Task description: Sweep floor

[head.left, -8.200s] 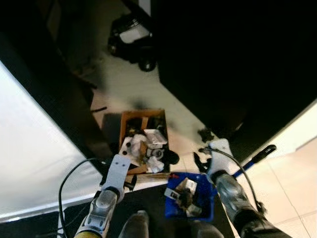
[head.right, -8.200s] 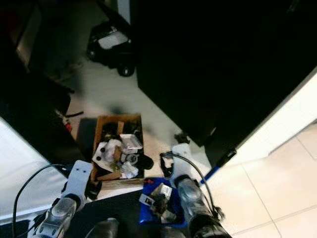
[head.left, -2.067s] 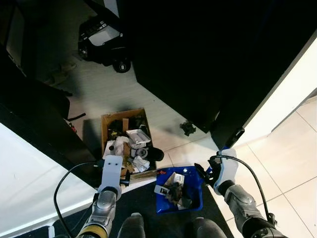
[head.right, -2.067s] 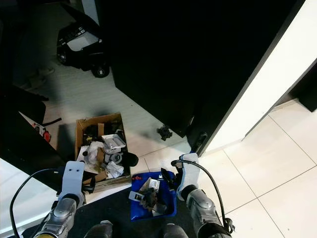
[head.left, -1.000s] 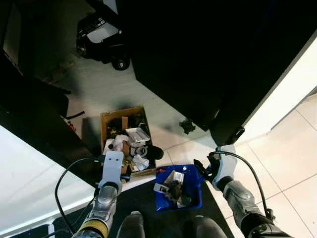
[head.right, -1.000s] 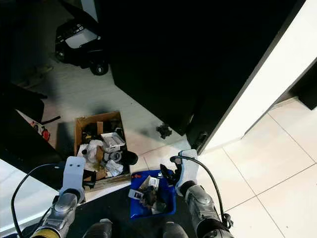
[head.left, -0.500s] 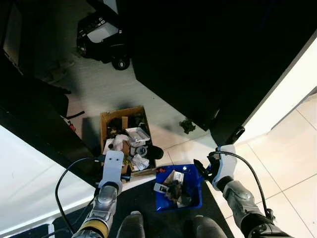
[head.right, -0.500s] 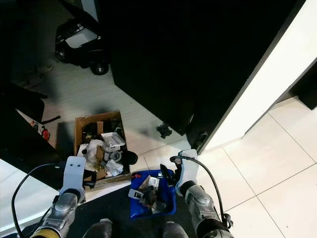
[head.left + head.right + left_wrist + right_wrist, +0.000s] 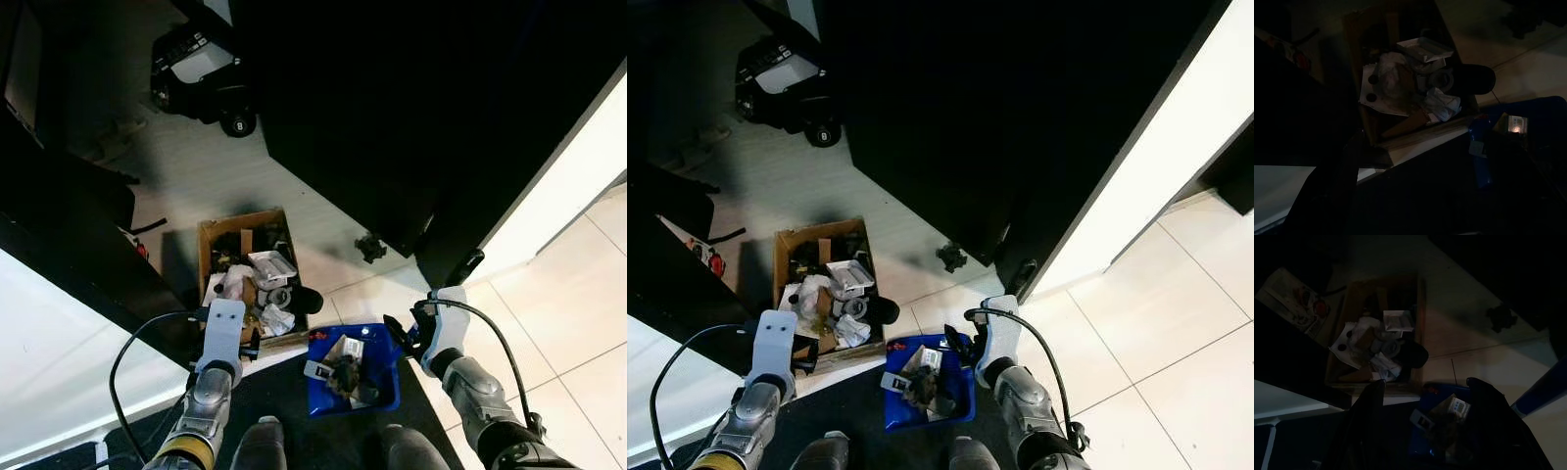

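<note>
Blue plastic dustpan (image 9: pixel 354 369), loaded with scraps, sits mostly on the dark mat just ahead of my feet. My right gripper (image 9: pixel 404 334) is at its right edge; I cannot tell how its jaws stand. Just left of the dustpan lies an open brown cardboard box (image 9: pixel 251 274) full of rubbish. My left gripper (image 9: pixel 247 343) hovers at the box's near edge, jaws unreadable. Small dark clump of debris (image 9: pixel 370 248) lies on the floor beyond, by the black door (image 9: pixel 392 117).

The floor (image 9: pixel 549 294) was glossy pale tile; the box (image 9: pixel 211 235) looked like matt brown cardboard, the dustpan (image 9: pixel 382 392) shiny blue plastic.
</note>
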{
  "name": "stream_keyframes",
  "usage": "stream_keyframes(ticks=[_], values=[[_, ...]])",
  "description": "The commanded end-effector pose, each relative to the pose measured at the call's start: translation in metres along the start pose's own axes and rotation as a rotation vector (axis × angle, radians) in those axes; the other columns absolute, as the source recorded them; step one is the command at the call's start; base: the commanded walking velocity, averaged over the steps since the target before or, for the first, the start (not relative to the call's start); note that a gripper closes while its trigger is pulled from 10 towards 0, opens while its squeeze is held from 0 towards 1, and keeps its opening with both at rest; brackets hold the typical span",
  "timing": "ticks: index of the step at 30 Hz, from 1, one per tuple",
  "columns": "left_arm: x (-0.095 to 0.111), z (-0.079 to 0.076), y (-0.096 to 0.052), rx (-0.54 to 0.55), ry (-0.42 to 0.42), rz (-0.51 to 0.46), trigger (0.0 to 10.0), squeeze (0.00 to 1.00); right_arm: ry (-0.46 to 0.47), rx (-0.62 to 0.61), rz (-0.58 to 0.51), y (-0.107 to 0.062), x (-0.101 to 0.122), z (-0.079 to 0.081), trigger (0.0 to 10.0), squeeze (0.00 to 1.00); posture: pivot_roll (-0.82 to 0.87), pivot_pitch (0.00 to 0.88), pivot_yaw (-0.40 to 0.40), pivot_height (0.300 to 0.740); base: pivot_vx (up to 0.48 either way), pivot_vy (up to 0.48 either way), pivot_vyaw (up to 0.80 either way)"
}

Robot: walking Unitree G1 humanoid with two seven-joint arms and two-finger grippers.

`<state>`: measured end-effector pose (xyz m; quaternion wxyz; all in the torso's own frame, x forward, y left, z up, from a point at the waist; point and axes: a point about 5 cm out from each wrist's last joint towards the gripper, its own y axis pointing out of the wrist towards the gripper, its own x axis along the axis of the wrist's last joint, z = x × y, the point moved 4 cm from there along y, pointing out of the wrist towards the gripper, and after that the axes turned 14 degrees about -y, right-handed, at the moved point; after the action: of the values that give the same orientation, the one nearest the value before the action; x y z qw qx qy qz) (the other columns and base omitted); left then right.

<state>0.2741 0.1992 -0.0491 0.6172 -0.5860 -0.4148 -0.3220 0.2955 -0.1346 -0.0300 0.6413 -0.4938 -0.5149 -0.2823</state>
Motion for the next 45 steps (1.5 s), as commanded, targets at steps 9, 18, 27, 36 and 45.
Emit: stream_keyframes(ticks=[9,18,27,36,45], values=[[-0.014,-0.017,-0.008,-0.039,0.077,0.015,10.0,0.0,0.032,-0.05,0.02,-0.015,-0.014,-0.016,10.0,0.0,-0.09,0.187,0.047,0.74,0.0,0.0,0.0],[-0.019,0.008,-0.012,-0.037,0.062,0.036,10.0,0.0,0.044,0.021,0.016,-0.011,-0.018,0.014,10.0,0.0,-0.07,0.18,-0.008,0.74,0.0,0.0,0.0],[-0.027,0.039,-0.027,-0.027,0.018,0.038,10.0,0.0,0.047,0.024,0.024,-0.015,-0.027,0.044,10.0,0.0,-0.07,0.175,-0.059,0.74,0.0,0.0,0.0],[-0.027,0.032,-0.022,-0.03,0.029,0.056,10.0,0.0,0.053,0.007,0.041,-0.013,-0.028,0.036,10.0,0.0,-0.08,0.113,-0.007,0.74,0.0,0.0,0.0],[-0.031,0.029,-0.022,-0.048,0.001,0.074,10.0,0.0,0.039,0.001,0.051,-0.014,-0.03,0.036,10.0,0.0,-0.07,0.089,-0.017,0.74,0.0,0.0,0.0]])
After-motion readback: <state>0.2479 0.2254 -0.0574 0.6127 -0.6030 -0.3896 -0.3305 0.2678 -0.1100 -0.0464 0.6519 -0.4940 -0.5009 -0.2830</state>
